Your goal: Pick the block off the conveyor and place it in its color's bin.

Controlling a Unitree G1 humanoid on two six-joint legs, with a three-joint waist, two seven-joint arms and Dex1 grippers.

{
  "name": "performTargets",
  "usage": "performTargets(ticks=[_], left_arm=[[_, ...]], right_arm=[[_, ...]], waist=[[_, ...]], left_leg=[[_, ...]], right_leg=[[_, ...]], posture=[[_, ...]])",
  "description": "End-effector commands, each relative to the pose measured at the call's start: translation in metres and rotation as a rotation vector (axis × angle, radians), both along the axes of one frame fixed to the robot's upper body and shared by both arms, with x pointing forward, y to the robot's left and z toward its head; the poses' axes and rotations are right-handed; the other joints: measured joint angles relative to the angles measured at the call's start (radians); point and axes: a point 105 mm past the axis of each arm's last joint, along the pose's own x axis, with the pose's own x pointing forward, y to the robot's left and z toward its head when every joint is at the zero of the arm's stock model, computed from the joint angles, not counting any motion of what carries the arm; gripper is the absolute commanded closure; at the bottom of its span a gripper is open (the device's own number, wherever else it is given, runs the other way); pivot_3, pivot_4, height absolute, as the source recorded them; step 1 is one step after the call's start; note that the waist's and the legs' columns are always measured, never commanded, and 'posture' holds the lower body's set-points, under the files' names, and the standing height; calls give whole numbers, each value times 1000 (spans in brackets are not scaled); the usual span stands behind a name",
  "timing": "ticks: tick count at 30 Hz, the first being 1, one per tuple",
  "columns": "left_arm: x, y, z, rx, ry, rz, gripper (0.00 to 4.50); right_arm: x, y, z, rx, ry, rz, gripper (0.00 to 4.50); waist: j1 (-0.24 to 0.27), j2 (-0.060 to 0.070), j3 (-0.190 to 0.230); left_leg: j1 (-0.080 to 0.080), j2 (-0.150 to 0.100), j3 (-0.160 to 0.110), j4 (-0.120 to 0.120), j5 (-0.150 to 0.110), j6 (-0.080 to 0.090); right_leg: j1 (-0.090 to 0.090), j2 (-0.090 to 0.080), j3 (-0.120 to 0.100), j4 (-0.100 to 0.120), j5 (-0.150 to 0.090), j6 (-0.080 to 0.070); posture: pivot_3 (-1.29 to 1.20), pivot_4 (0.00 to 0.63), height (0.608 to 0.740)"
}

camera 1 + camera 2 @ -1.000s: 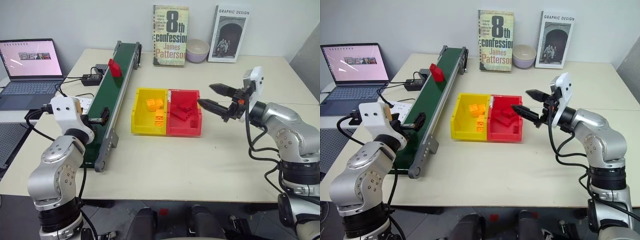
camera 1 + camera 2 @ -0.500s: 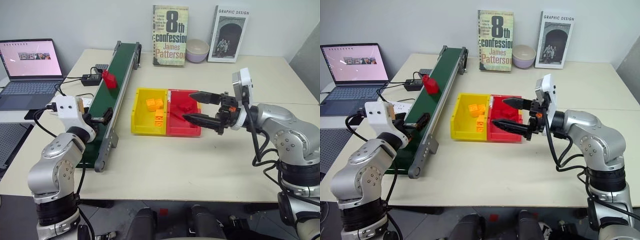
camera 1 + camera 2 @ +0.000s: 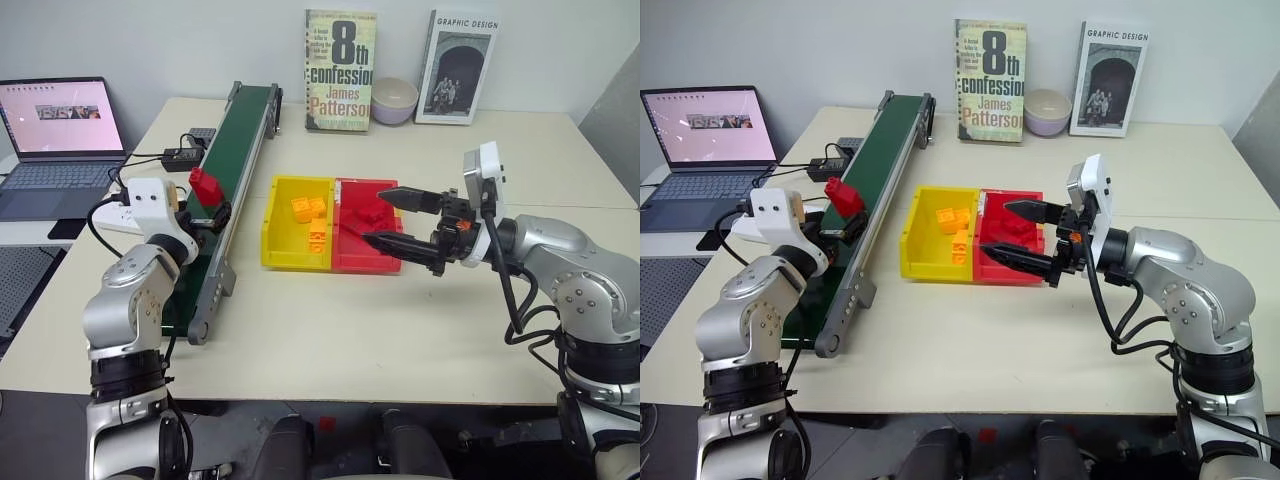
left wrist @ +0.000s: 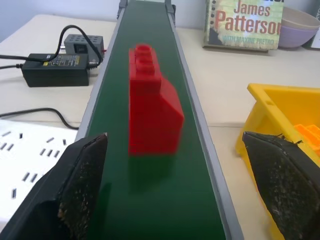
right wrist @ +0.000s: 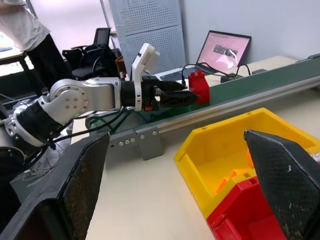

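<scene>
The red block (image 3: 205, 183) stands upright on the dark green conveyor (image 3: 243, 128), about halfway along the belt. My left gripper (image 4: 173, 140) points level along the belt, open wide, and the block (image 4: 150, 112) sits just ahead of its fingertips, in line with the gap between them. My right gripper (image 3: 375, 215) is open and empty, pointing left over the red bin (image 3: 366, 263). Several red bricks lie in that bin. Its yellow twin (image 3: 295, 257) holds orange-yellow bricks.
A laptop (image 3: 60, 130), a black power adapter (image 3: 183, 158) and cables lie left of the conveyor. Two books (image 3: 340, 70) and a bowl (image 3: 393, 100) stand along the back wall. A person (image 5: 20, 30) stands beyond the table in the right wrist view.
The block rode down the belt toward my left gripper, which moved forward to meet it. My right gripper swung left over the red bin, then held nearly still.
</scene>
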Motion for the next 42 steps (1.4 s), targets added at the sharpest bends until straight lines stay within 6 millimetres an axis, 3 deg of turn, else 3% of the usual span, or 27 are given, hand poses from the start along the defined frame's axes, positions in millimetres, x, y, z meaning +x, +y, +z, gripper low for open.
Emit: performTargets(ticks=[1,10,16,20,24,26,30,37,42], left_arm=[[1,8,10,-4,-41,37,188],[-27,-1,-1,-95,27,33,1819],[-32,-2,5,-95,24,53,2849],[-31,3,14,-70,21,73,2957],[-9,-1,46,-8,-18,14,2958],[2,-13,63,27,-43,-67,2958],[20,-67,96,111,-87,-365,2958],[38,-164,93,229,-47,-770,2958],[34,-196,83,281,-28,-939,2958]], right_arm=[[-6,-4,14,18,-57,-12,0],[-5,-10,17,27,-63,-51,0],[-3,-10,19,32,-66,-58,0],[-1,-11,19,33,-70,-69,0],[2,-14,18,31,-76,-94,0],[3,-15,19,30,-83,-105,0],[3,-22,23,14,-104,-130,0],[6,-47,11,-113,-142,-308,0],[-4,-51,1,-156,-132,-370,0]], waist=[[-1,0,0],[-2,0,0],[0,0,0],[-1,0,0],[3,0,0],[6,0,0],[10,-1,0],[12,-1,0],[-2,0,0]], left_leg=[[0,0,0,0,0,0],[0,1,-1,0,0,0],[0,1,-1,0,0,0],[0,1,-1,0,0,0],[0,1,-1,0,0,0],[-1,0,-3,1,0,0],[-1,-2,1,1,0,0],[-2,-3,3,0,0,1],[-3,-1,3,-2,0,1]], right_leg=[[0,0,0,0,0,0],[0,-2,0,0,0,0],[0,-2,0,0,0,0],[0,0,0,0,0,0],[0,1,-1,0,0,0],[0,2,-3,0,0,0],[1,1,-2,-1,0,0],[0,0,-2,-2,1,2],[-3,2,-1,-1,0,2]], posture=[[0,150,740],[0,150,740],[0,150,740],[0,150,740],[0,150,740],[0,150,740],[0,150,740],[0,150,740],[0,150,740]])
